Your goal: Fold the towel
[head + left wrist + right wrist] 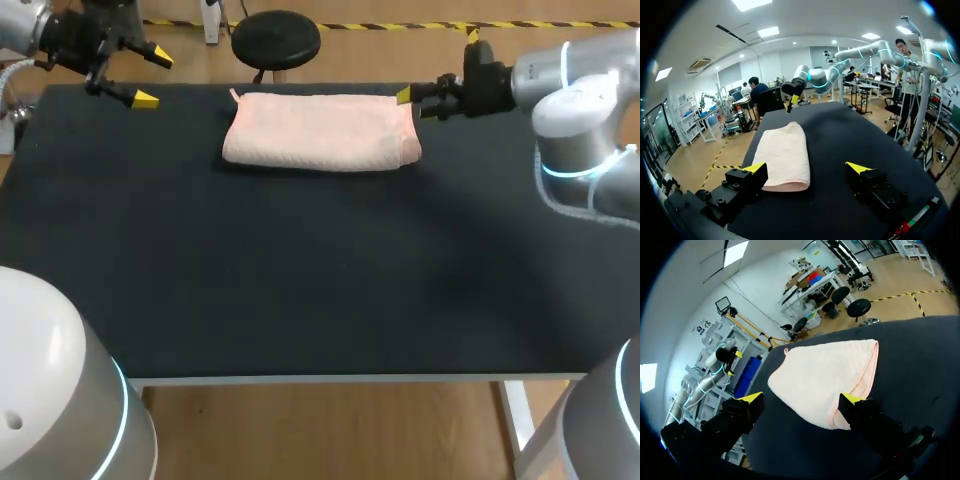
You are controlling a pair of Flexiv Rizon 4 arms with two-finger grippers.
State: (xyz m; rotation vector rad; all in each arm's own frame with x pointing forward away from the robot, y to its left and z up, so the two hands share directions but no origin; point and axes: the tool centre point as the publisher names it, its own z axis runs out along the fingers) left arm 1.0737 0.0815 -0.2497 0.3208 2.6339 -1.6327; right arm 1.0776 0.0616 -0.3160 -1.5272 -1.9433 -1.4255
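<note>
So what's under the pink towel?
The folded towel lies flat on the black table, which shows all around it. Anything beneath it or between its layers is covered, so I cannot tell.

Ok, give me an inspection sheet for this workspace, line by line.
Surface: black matte table top, flat.
Job's things: pale pink cloth towel, folded into an oblong, lying flat near the far edge.
Clutter: nothing seen.
Grippers: left gripper open, empty, above the far left corner; right gripper open, empty, by the towel's right end.
Cables: nothing seen on the table.
Surroundings: nobody reaching over the table.
</note>
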